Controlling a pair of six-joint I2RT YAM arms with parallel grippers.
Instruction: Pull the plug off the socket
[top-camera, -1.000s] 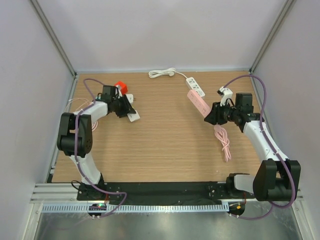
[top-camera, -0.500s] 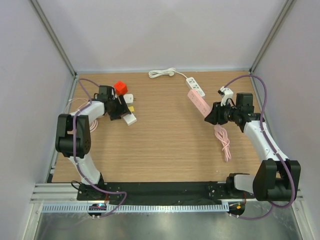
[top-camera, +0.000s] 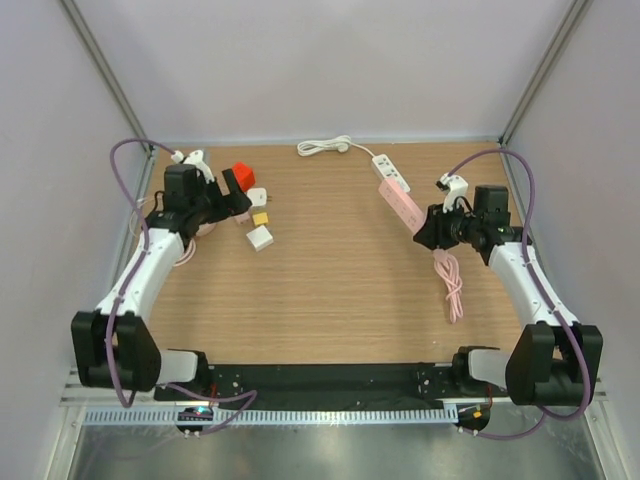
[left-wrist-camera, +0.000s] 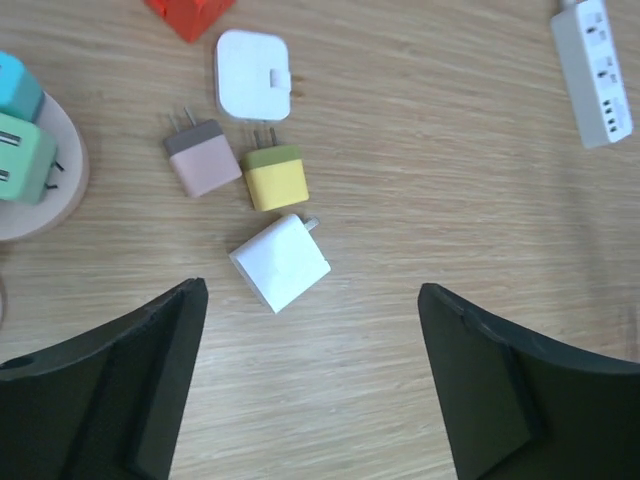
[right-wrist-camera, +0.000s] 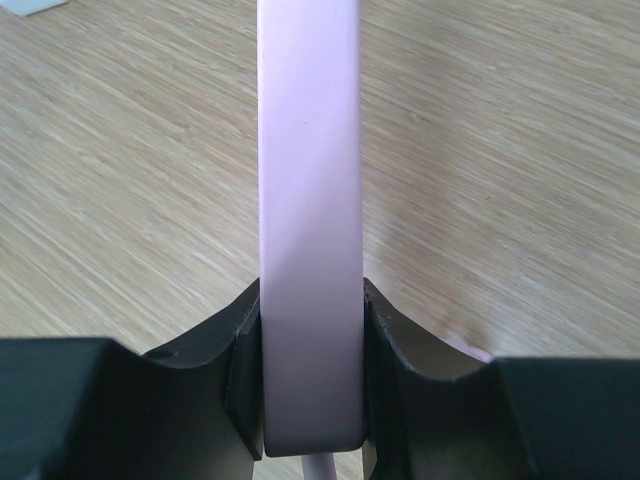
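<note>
The socket is a pink power strip (top-camera: 400, 205), (right-wrist-camera: 308, 150), and my right gripper (top-camera: 428, 228), (right-wrist-camera: 308, 300) is shut on its near end. No plug shows in it. A white plug (top-camera: 259, 237), (left-wrist-camera: 280, 262) lies loose on the table at the left, prongs up-right. Up and to the left of it, my left gripper (top-camera: 236, 196), (left-wrist-camera: 312, 290) is open, with only bare table between its fingers.
Near the white plug lie a yellow plug (left-wrist-camera: 272, 177), a pinkish one (left-wrist-camera: 203, 160), a square white one (left-wrist-camera: 253, 87) and a red block (top-camera: 240, 172). Teal and green plugs sit on a round disc (left-wrist-camera: 45, 190). A white power strip (top-camera: 391, 172) lies at the back, and the pink cord (top-camera: 450, 280) trails toward the front.
My left gripper opened, let go of the white plug and rose. The plug stays on the table. The right arm and pink strip have not moved.
</note>
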